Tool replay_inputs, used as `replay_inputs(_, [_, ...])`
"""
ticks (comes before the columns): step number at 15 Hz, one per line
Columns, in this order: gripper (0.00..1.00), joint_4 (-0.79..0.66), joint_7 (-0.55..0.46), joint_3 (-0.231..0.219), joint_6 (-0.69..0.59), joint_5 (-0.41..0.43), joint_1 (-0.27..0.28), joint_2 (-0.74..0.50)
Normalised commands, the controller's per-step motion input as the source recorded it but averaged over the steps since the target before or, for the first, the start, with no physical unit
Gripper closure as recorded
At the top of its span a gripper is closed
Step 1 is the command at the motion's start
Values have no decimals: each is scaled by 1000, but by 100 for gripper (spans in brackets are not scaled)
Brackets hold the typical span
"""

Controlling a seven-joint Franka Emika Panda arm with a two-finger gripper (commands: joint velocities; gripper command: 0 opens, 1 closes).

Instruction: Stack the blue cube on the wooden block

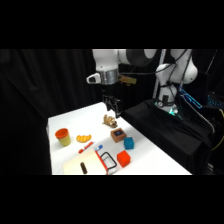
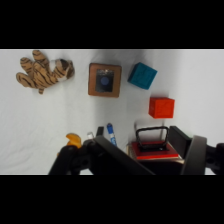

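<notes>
Blue cube (image 1: 129, 143) sits on bench (image 1: 65, 122), just right of wooden block (image 1: 118, 134), close but apparently not touching. Block's dark square mark faces up, nothing on it. Tool (image 1: 113, 106) hangs high over far bench edge, above striped toy (image 1: 110, 120); cube lies nearer and to right of it. Tool holds nothing; finger gap: fully open. Stack not started.

Blue cube (image 2: 142, 75) just beside wooden block (image 2: 105, 80), apparently not touching.

Teal blue cube (image 2: 142, 75), brown wooden block (image 2: 105, 80), blue-black mark.
</notes>
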Motion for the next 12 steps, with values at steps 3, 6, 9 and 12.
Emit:
replay_inputs(3, [0, -25, 47, 21, 22, 13, -3, -16])
replay_inputs(6, [0, -211, 200, 64, 184, 22, 46, -107])
replay_inputs(9, [0, -387, 294, 96, 353, 53, 98, -194])
replay_inputs(12, [0, -429, 540, 85, 496, -56, 95, -167])
